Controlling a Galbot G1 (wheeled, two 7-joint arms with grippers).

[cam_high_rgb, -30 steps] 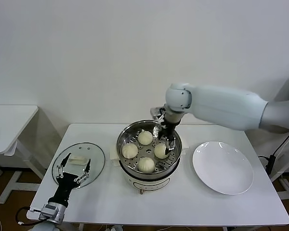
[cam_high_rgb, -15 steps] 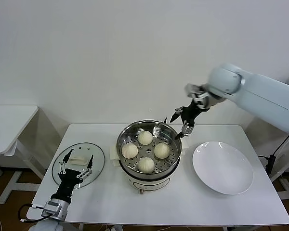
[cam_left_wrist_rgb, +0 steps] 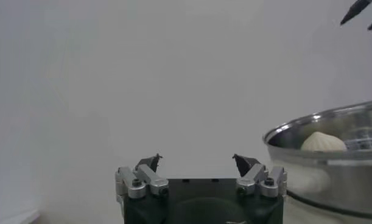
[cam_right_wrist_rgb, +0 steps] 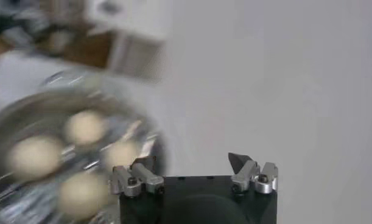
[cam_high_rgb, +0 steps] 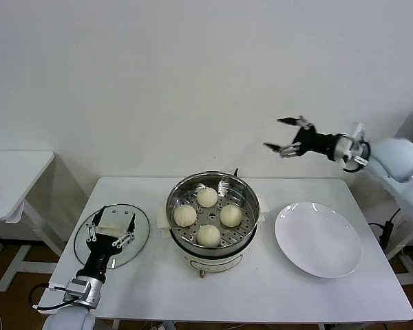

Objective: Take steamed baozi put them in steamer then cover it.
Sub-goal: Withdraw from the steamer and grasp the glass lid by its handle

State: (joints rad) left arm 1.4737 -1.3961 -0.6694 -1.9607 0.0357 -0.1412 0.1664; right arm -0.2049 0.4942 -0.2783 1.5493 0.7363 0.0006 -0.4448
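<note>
Right end effector (cam_high_rgb: 283, 134) raised high, fingers spread, empty; left end effector (cam_high_rgb: 111, 228) lower, likewise spread.

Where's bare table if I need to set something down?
Bare table runs along the front edge, below the steamer and white plate. Crowded: glass lid fills the left, under the left gripper.

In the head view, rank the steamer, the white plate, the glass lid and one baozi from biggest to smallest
1. Steamer and white plate: they look about alike, so I won't rank them.
2. Glass lid, somewhat smaller, partly covered by the left gripper.
3. Baozi, clearly the smallest.
</note>
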